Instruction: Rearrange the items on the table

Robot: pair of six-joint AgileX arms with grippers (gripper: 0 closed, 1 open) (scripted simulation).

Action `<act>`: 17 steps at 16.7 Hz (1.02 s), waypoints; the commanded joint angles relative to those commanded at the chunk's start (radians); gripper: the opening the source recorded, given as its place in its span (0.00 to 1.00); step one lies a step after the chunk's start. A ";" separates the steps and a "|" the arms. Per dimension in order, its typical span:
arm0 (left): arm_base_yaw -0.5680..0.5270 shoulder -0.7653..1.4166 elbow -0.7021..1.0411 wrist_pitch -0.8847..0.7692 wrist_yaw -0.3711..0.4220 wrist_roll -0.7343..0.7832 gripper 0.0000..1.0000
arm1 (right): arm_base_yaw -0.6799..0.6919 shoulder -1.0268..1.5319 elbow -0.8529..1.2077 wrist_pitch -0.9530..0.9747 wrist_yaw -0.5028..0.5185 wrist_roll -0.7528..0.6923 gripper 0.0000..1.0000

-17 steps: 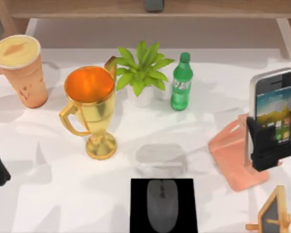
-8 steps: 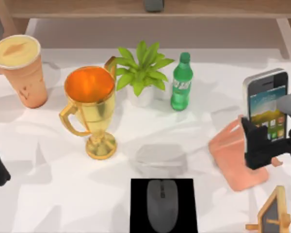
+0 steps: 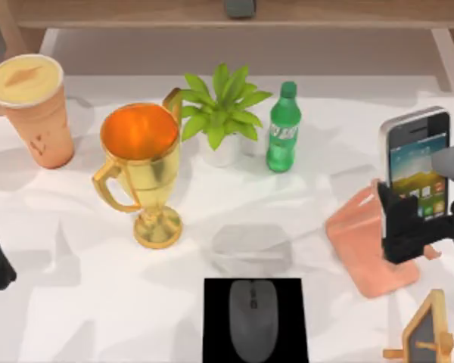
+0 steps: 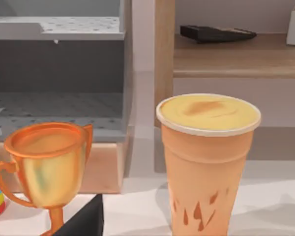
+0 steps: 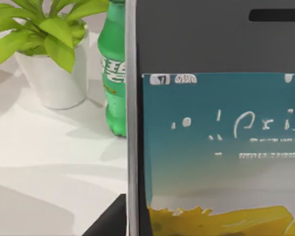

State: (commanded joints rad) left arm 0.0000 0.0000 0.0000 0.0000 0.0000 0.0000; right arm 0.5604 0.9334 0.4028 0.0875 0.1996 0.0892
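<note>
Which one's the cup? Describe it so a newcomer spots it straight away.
Look to the table's far left corner, left of the gold trophy. The cup stands there upright and alone: tall, orange, with a cream lid, no handles and no stem.

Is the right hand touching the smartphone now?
Touching. In the top view the right hand is closed around the lower part of the upright smartphone, its black fingers overlapping the phone's edges above the pink stand.

We note: orange cup (image 3: 32,110) with cream lid; grey mouse (image 3: 253,319) on black pad (image 3: 216,325); silver-edged phone (image 3: 413,170), teal-and-yellow screen; white table (image 3: 83,302).
</note>
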 joint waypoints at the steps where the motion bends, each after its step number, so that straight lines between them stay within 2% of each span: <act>1: 0.000 0.000 0.000 0.000 0.000 0.000 1.00 | 0.000 0.000 0.000 0.000 0.000 0.000 0.75; 4: 0.000 0.000 0.000 0.000 0.000 0.000 1.00 | 0.000 0.000 0.000 0.000 0.000 0.000 0.98; 5: 0.000 0.000 0.000 0.000 0.000 0.000 1.00 | 0.000 0.000 0.000 0.000 0.000 0.000 1.00; 14: 0.000 0.000 0.000 0.000 0.000 0.000 1.00 | 0.003 -0.004 -0.001 -0.003 0.003 0.002 1.00; 17: 0.000 0.000 0.000 0.000 0.000 0.000 1.00 | 0.041 -0.056 -0.014 -0.043 0.034 0.016 1.00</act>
State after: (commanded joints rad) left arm 0.0000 0.0000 0.0000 0.0000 0.0000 0.0000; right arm 0.6018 0.8779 0.3885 0.0441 0.2333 0.1054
